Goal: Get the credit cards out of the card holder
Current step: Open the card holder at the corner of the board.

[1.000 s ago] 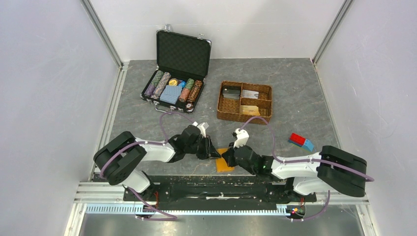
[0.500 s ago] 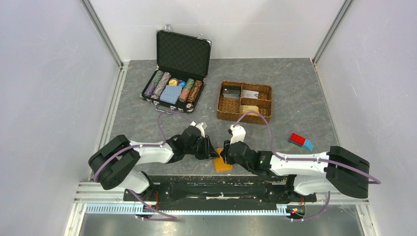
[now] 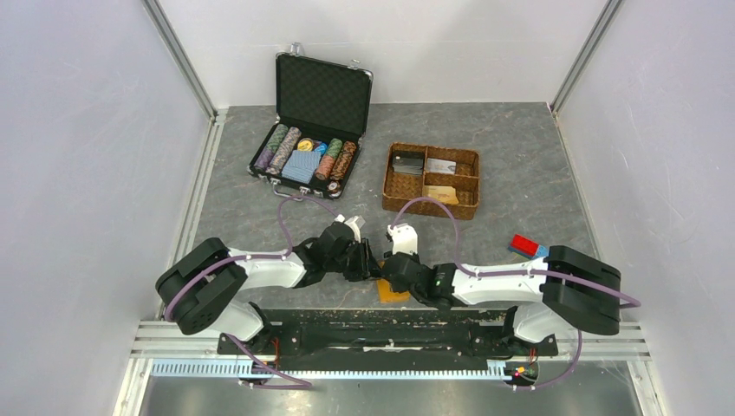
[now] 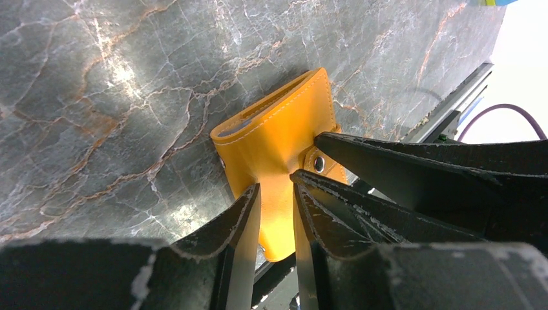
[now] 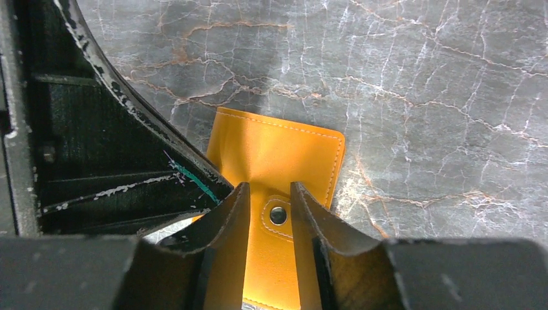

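Note:
The card holder (image 3: 393, 293) is a closed orange wallet with a metal snap tab (image 5: 278, 215), near the table's front edge between both arms. The jaws of my left gripper (image 4: 276, 187) stand part open on its cover. From the other side my right gripper (image 5: 270, 194) stands open over the cover, one jaw on each side of the snap tab. The two grippers nearly touch above the holder; one left finger (image 5: 129, 161) fills the right wrist view's left side. The credit cards are hidden inside the closed holder.
A black case (image 3: 314, 121) with poker chips and a blue card deck stands open at the back. A brown woven divided basket (image 3: 431, 179) sits to its right. A red-and-blue block (image 3: 529, 248) lies by the right arm. A metal rail (image 3: 390, 334) runs along the near edge.
My right gripper has opened and turned a little above the snap tab of the card holder. The left gripper stayed in place on the cover.

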